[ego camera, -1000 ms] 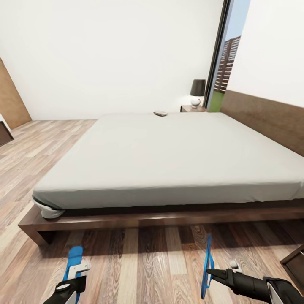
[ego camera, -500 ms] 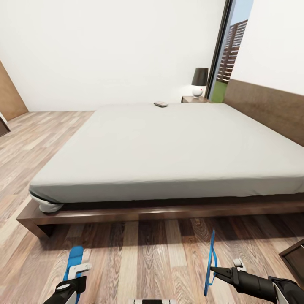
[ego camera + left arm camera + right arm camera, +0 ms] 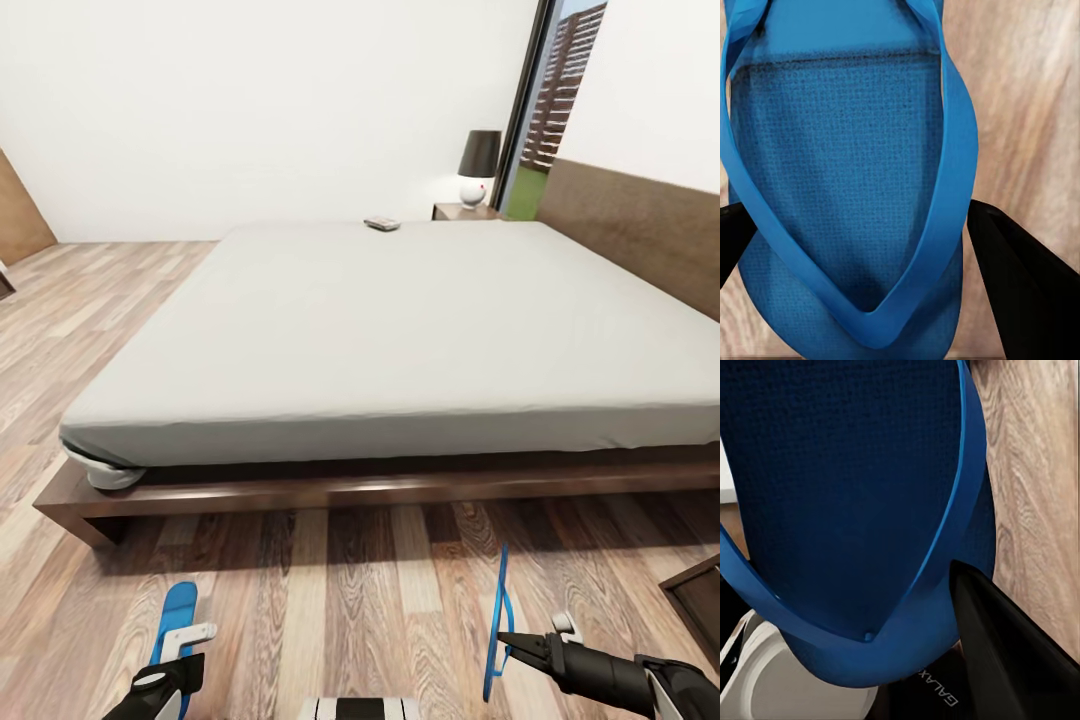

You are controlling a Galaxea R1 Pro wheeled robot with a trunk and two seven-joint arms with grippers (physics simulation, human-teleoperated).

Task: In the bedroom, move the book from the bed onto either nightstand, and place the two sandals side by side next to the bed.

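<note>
**Robot at the bedside, a sandal in each gripper**

Closest to where I stood, the left gripper (image 3: 172,655) held one blue sandal (image 3: 177,622), its sole lying roughly flat and pointing toward the bed. From the left wrist camera that sandal (image 3: 847,187) sat between two black fingers (image 3: 1020,277), one on each side of the sole, closed against its edges, with wood floor (image 3: 1027,97) behind it.

The right gripper (image 3: 515,642) gripped the other sandal (image 3: 497,620), which stood on edge, so that from the head camera it was seen as a thin blue strip, upright. In the right wrist view the same sandal (image 3: 847,510) was seen from close up, a black finger (image 3: 1012,660) pressed along its lower edge; the gripper was clamped on it. Both sandals were held above the plank floor (image 3: 330,600), well apart from each other, and short of the bed frame.

Beyond them ran the dark wooden frame (image 3: 330,490) of the bed, then the wide pale mattress (image 3: 400,330). A corner of the sheet hung loose at the near left end. On the right side stood the brown headboard (image 3: 640,235).

At the far edge of the mattress lay the book (image 3: 381,223), small and flat. Just past that edge stood the nightstand (image 3: 462,211), with a lamp (image 3: 477,167) on top, dark shade over a white round base. A tall window (image 3: 555,100) stood beside it.
</note>
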